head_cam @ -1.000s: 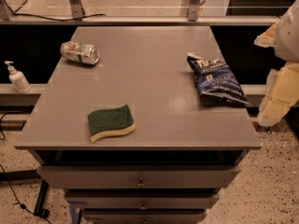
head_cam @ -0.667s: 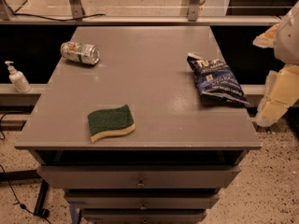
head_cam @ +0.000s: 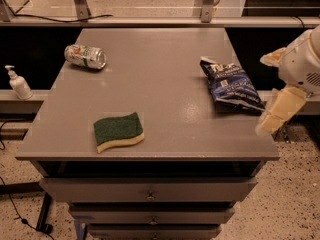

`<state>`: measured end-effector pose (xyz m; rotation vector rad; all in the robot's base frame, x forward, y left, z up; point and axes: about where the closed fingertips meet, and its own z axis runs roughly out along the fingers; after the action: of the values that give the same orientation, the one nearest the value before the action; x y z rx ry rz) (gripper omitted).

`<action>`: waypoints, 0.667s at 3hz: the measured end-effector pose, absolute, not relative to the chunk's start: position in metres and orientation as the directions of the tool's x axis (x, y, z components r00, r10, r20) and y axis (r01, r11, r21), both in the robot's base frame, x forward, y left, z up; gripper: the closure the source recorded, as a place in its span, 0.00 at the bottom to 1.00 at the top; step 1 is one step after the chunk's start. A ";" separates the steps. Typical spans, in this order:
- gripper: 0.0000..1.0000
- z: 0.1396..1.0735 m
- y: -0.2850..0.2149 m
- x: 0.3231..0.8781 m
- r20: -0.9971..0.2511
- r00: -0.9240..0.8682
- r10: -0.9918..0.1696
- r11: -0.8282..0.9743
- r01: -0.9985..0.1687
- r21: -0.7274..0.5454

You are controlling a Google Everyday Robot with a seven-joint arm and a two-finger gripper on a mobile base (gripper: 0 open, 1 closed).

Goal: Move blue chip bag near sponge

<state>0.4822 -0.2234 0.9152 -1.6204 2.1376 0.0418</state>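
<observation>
The blue chip bag (head_cam: pixel 231 84) lies crinkled and flat on the right part of the grey table (head_cam: pixel 160 54). The sponge (head_cam: pixel 118 131), green top over pale yellow foam, lies near the table's front edge, left of centre. It is well apart from the bag. My gripper (head_cam: pixel 274 115) hangs at the right edge of the view, beside the table's front right corner. It is just right of the bag and touches nothing.
A silver-green drink can (head_cam: pixel 85 56) lies on its side at the table's back left. A white pump bottle (head_cam: pixel 19 83) stands on a low ledge left of the table. Drawers (head_cam: pixel 150 194) sit under the tabletop. A rail runs behind the table.
My gripper has shifted slightly left, toward the table's right edge. The bag, sponge and can have not moved.
</observation>
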 end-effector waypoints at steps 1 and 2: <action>0.00 0.895 -0.227 0.519 -0.437 -0.200 -0.877 0.333 -0.909 -0.250; 0.00 0.877 -0.228 0.555 -0.473 -0.182 -0.862 0.331 -0.909 -0.252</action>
<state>0.5553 -0.2277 0.8772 -1.5500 2.0627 0.1159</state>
